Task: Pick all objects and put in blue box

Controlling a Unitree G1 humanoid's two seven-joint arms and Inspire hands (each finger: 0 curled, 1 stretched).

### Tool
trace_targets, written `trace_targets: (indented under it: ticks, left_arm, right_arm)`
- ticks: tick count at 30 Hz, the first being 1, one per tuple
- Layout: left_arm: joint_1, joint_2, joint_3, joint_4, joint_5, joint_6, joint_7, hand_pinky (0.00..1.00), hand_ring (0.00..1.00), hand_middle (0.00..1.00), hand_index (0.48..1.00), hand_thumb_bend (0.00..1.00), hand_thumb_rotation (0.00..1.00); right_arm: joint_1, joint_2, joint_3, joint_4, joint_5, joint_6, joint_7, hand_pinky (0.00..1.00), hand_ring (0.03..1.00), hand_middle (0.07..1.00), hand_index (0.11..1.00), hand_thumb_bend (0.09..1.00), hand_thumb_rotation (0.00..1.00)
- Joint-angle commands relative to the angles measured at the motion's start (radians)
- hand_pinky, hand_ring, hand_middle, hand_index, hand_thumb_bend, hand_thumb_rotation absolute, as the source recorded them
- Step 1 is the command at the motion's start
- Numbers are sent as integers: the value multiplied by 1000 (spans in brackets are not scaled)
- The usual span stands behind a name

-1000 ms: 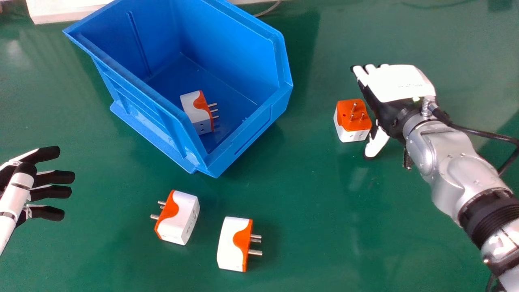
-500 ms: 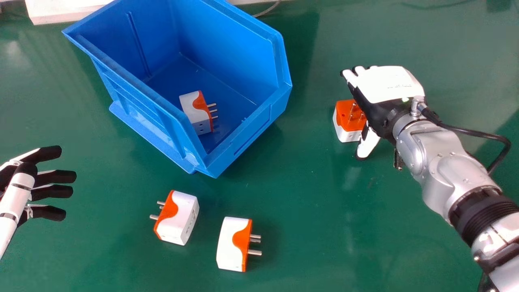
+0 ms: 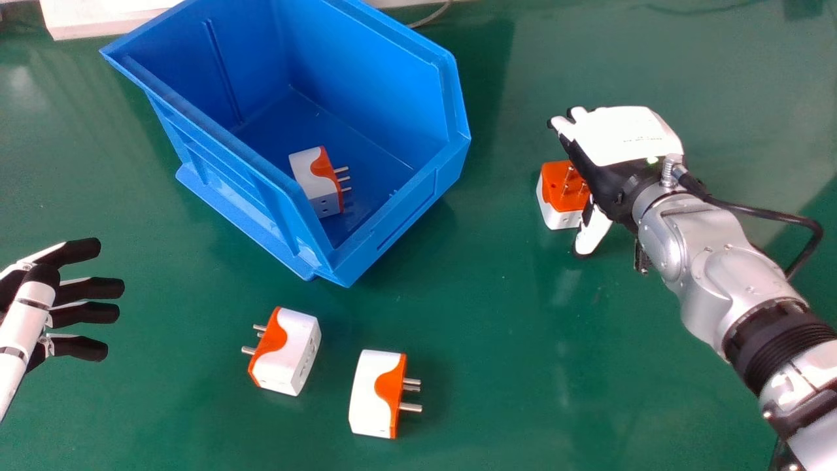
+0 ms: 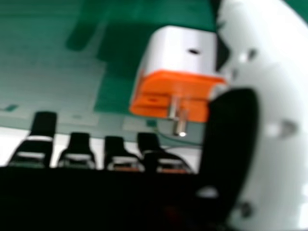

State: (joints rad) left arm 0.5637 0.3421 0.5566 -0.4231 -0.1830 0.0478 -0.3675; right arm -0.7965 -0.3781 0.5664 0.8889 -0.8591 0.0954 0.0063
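So, four adapters total, one box. Boxed adapter [image 3: 316, 182] is lying inside the blue box [image 3: 405, 216], pins toward the view's right. Near adapters on the green surface [image 3: 490, 366]: left adapter [image 3: 289, 353], pins left; right adapter [image 3: 374, 394], pins right, long axis kinda up-down in view. Fourth adapter [image 3: 560, 199] sits pins-up beside the right hand [image 3: 631, 137], fingers and thumb apart. Left hand's [image 3: 88, 288] fingers are slightly apart. Right hand's print is too tiny, sorry.

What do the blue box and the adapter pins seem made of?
The blue box looks like moulded plastic with a slight sheen, judging by its ribs and soft highlights. The adapter pins look like smooth metal, possibly plated, from their silvery glint.
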Motion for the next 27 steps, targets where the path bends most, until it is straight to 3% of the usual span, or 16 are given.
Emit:
trace_targets:
  ticks: [1,18,25,27]
  left_arm:
    - [4,6,13,-27,-11,-6,4,558,680,711,807,214,948]
    - [19,3,17,-42,-14,-8,2,558,681,712,808,210,947]
    - [33,-1,18,-56,-21,-10,1,558,679,711,808,208,948]
    - [39,-2,20,-62,-25,-9,0,558,679,711,808,207,948]
  right_arm:
    - [-11,8,5,-1,6,-19,-13,819,952,977,899,620,15]
    - [-7,33,8,25,23,-50,13,753,898,918,835,621,0]
    - [-8,51,6,29,25,-35,29,745,892,910,829,620,0]
    - [-4,53,3,23,25,-26,27,700,852,874,815,617,0]
